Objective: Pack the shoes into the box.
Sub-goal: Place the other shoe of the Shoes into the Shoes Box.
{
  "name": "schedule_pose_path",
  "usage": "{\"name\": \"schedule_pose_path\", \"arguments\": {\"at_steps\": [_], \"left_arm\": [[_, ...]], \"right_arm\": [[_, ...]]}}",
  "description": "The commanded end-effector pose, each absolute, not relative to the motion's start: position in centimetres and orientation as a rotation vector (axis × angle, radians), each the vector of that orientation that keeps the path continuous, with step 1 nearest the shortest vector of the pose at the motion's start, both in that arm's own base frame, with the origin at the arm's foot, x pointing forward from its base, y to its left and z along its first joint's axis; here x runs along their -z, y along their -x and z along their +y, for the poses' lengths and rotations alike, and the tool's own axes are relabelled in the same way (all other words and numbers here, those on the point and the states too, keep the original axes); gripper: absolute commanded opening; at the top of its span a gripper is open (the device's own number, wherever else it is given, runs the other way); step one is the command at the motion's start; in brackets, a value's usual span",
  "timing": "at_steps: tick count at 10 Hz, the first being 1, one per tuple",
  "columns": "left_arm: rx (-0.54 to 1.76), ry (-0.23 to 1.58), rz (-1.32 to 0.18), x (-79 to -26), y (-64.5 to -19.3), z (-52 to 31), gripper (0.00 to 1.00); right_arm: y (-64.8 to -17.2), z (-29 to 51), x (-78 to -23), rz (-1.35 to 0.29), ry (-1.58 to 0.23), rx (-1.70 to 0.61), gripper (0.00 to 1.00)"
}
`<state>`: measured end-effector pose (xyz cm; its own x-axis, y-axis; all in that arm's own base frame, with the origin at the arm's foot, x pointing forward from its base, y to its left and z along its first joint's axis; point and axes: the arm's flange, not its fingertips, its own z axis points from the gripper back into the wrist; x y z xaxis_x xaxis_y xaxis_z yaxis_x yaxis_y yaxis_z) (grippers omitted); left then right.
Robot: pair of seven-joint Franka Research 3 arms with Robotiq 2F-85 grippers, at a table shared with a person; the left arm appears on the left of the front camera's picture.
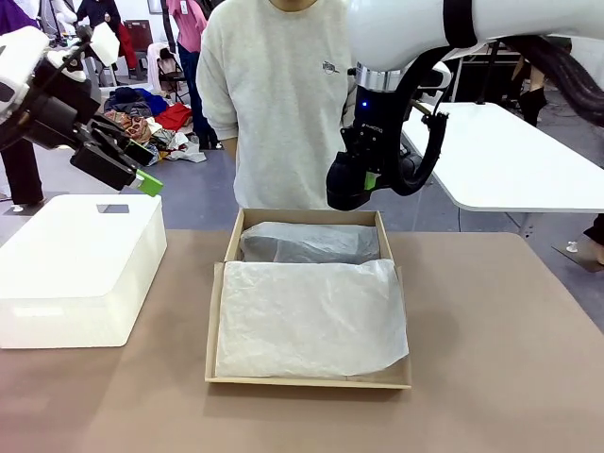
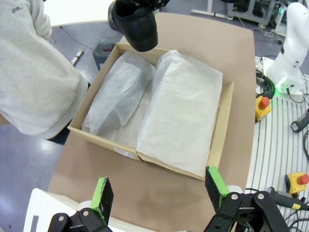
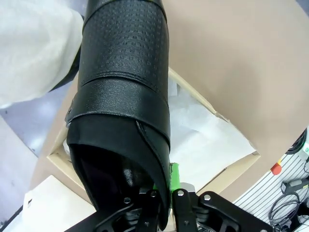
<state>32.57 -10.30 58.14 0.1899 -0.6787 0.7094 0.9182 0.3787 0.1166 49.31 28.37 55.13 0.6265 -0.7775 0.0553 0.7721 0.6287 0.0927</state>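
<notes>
Above the box (image 1: 215, 326), right pincer (image 1: 370, 179) pointing down, clamping shoe (image 3: 125, 87)

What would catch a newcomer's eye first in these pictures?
A black shoe, held by its rim in the shut jaws of the right gripper, hangs above the far edge of the box. White tissue lines the box; the left gripper hovers open over a white box at the table's left.

a tan table (image 1: 491, 321) carries an open brown cardboard box (image 1: 215, 326) near its middle and a bigger white box (image 1: 80, 269) at its left side, the two apart.
</notes>
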Motion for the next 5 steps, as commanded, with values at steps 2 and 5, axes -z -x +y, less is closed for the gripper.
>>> {"name": "schedule_pose_path", "arguments": {"at_steps": [2, 5], "left_arm": [[1.176, 0.386, -0.775, -58.2, -32.6, -10.2, 1.00], [1.176, 0.386, -0.775, -58.2, -32.6, -10.2, 1.00]], "right_arm": [[-49.2, 28.4, -55.5, -0.088, -0.073, 0.894, 0.00], [-48.0, 31.0, -55.3, -0.206, -0.034, 1.130, 0.00]]}}
